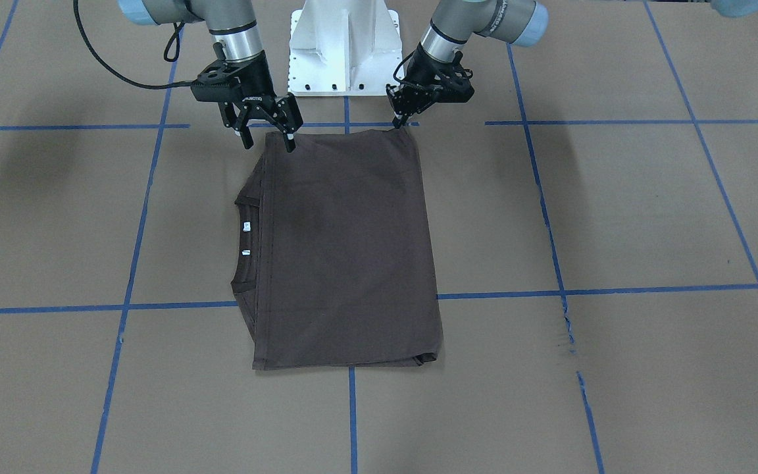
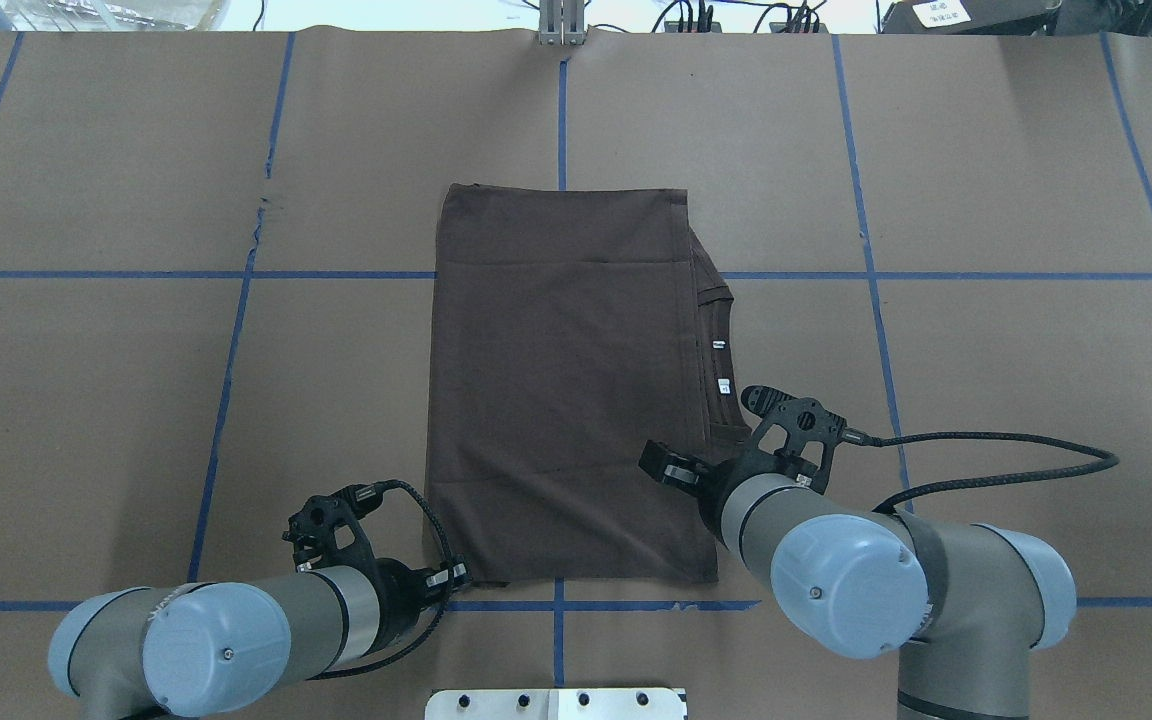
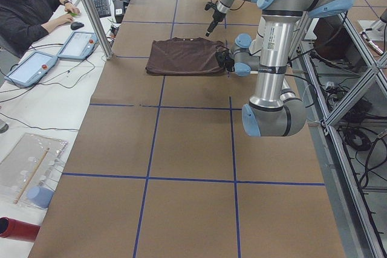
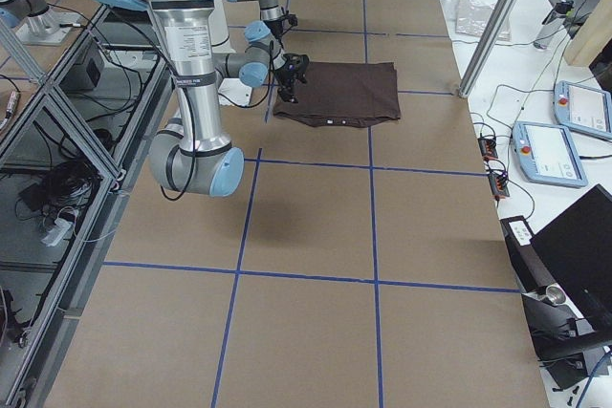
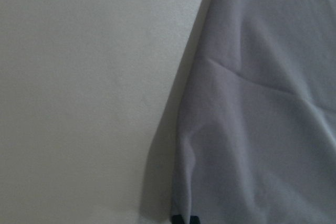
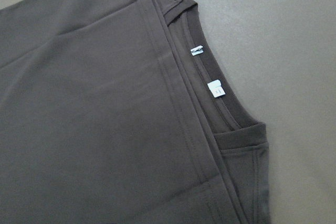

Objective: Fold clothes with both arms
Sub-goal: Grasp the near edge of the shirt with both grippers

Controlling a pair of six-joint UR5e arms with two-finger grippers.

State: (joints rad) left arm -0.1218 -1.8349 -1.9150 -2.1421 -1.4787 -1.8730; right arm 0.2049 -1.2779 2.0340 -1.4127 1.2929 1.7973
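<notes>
Brown-papered table [image 1: 616, 217] carries a folded T-shirt [image 1: 346, 250]; left hand [image 1: 399, 122] pinches its corner by the robot-side edge, right hand [image 1: 268, 143] spread wide.

Brown table [image 1: 649, 210], blue tape grid [image 1: 616, 122], white base block [image 1: 345, 52], seated operator [image 3: 27, 16].

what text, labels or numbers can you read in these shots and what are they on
Nothing reads clearly enough to quote.
Two small white neck tags on the dark brown short-sleeved T-shirt: print too small.
White lettering on the black two-finger right gripper: blurred.
Sticker on the silver-grey left arm: too small.
White sign beyond the table's far edge: blurred.
</notes>
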